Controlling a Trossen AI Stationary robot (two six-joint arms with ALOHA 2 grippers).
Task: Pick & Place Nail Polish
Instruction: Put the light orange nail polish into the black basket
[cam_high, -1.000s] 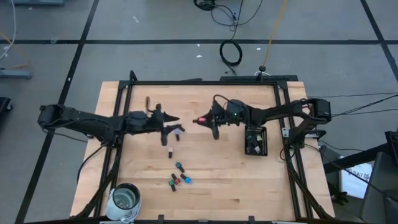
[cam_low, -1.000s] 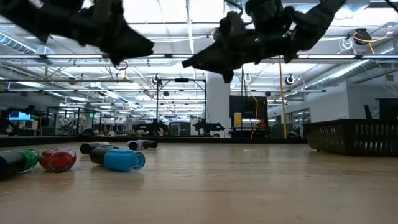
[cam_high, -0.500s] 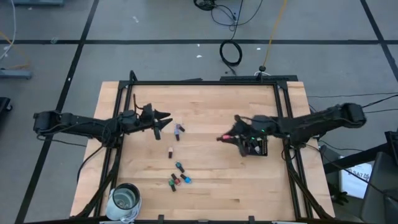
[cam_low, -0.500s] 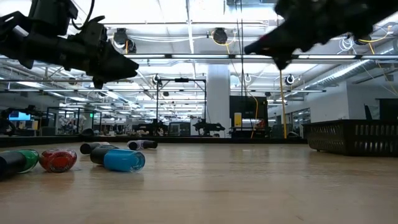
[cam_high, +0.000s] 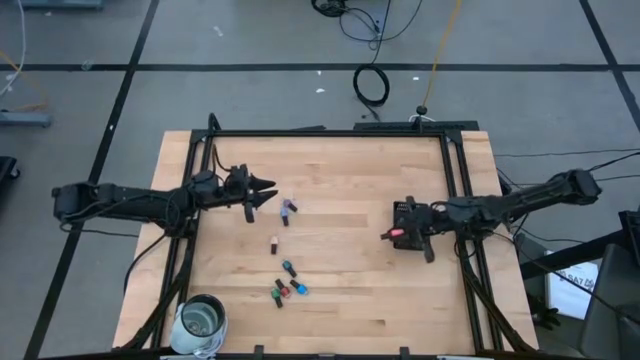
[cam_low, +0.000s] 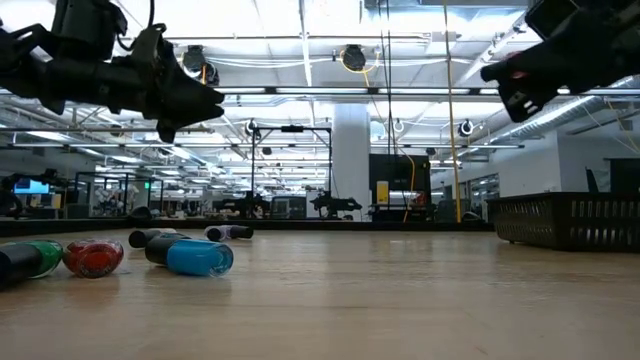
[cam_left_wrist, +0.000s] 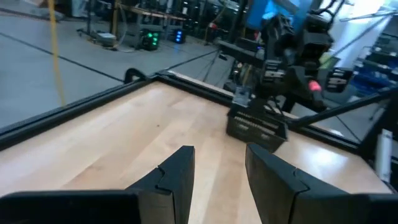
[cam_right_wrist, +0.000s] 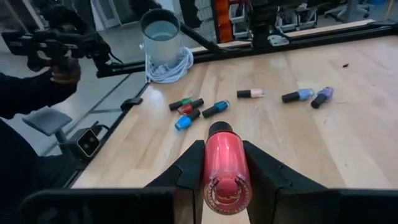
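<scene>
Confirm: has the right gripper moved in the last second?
Yes. The right gripper, shut on a pink bottle, went from mid-table rightward to the black tray.

One view looks straight down, one skims level across the table (cam_high: 340, 250), and both wrist views look forward over it.

The bottle (cam_right_wrist: 224, 163) in the right gripper (cam_right_wrist: 225, 163) is pink-red with a dark cap. On the pale wood table (cam_high: 340, 280) lie teal (cam_low: 199, 257), red (cam_low: 94, 257), green (cam_low: 33, 258), beige (cam_right_wrist: 251, 93), blue (cam_right_wrist: 297, 95) and purple (cam_right_wrist: 323, 96) bottles. The tray (cam_low: 567, 220) is black mesh.
</scene>
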